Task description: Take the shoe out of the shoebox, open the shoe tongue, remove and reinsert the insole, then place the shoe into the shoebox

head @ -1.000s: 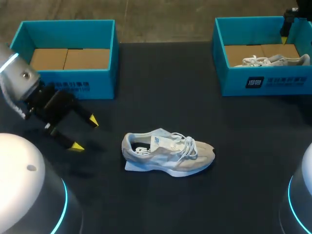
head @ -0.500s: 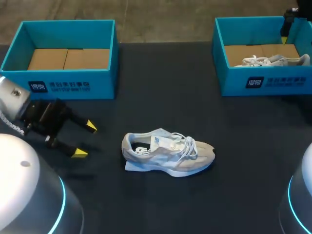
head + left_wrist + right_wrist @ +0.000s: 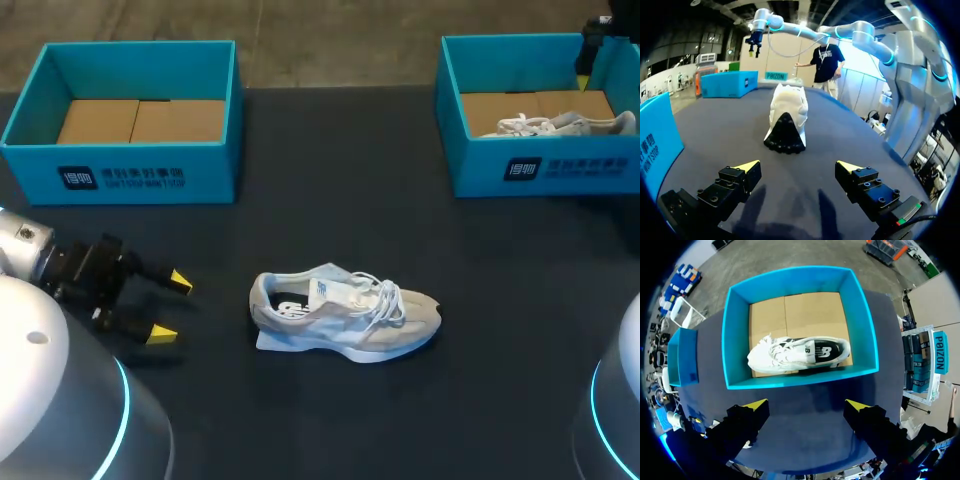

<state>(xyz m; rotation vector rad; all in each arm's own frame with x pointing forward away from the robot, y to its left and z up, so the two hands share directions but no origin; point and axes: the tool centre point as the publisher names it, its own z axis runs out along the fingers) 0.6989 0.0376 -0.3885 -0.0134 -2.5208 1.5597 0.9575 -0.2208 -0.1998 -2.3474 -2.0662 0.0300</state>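
Yellow tips of our L gripper (image 3: pixel 170 307) spread wide, nothing held, low over table (image 3: pixel 330 200) nr its near-left edge. Ahead lies the shoe (image 3: pixel 345 315), heel toward it, bare table between. R gripper (image 3: pixel 807 405) likewise wide, nothing held, above R box (image 3: pixel 735 340) w/ second shoe (image 3: pixel 797 354). L box (image 3: pixel 150 178) well apart.

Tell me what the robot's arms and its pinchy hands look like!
The left arm and right arm are smooth, rounded and silvery grey, each with a glowing blue ring around a joint. The left gripper and right gripper are black and blocky, dotted with small screws. Each has two fingers ending in pointy, bright yellow tips.
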